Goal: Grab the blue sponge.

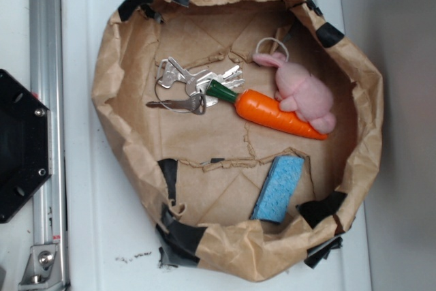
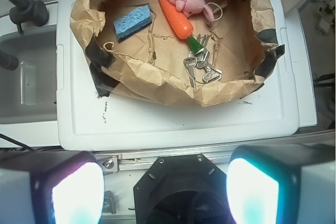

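The gripper [image 2: 165, 190] hangs high above the robot base with its two fingers spread wide and nothing between them, well apart from the blue sponge [image 2: 133, 21]. A good reach, I judge, carries it forward over the near rim, then straight down with the fingers across the sponge's narrow sides. In the paper bag [image 1: 119, 100] lie, left to right in the exterior view, keys [image 1: 193, 88], toy carrot [image 1: 276, 114], sponge (near the taped wall), pink plush rabbit [image 1: 303, 90].
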You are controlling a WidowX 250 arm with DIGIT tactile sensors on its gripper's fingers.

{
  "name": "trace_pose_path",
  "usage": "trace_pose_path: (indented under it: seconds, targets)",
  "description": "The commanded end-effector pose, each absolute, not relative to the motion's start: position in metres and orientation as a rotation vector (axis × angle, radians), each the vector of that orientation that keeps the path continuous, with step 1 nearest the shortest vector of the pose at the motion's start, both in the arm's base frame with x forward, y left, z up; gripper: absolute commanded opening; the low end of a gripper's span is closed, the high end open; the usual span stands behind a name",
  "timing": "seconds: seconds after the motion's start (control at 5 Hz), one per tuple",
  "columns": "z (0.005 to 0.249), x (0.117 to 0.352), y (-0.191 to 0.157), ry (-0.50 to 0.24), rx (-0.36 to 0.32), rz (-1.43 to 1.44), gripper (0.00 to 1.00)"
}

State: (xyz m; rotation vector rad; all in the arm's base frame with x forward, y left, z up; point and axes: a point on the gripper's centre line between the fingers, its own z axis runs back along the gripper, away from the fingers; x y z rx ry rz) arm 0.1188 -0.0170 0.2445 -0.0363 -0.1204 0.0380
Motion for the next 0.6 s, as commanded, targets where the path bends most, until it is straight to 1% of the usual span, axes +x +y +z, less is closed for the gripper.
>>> trace_pose_path:
  seconds: [0.0, 0.2, 0.4]
  targets:
    - [0.244, 0.119, -0.017, -0.12, -0.036, 0.038, 1.0]
    - [0.208, 0.169, -0.021, -0.189, -0.071, 0.212, 1.0]
    - [0.181, 0.22, -0.009, -0.216, -0.13, 0.394, 1.0]
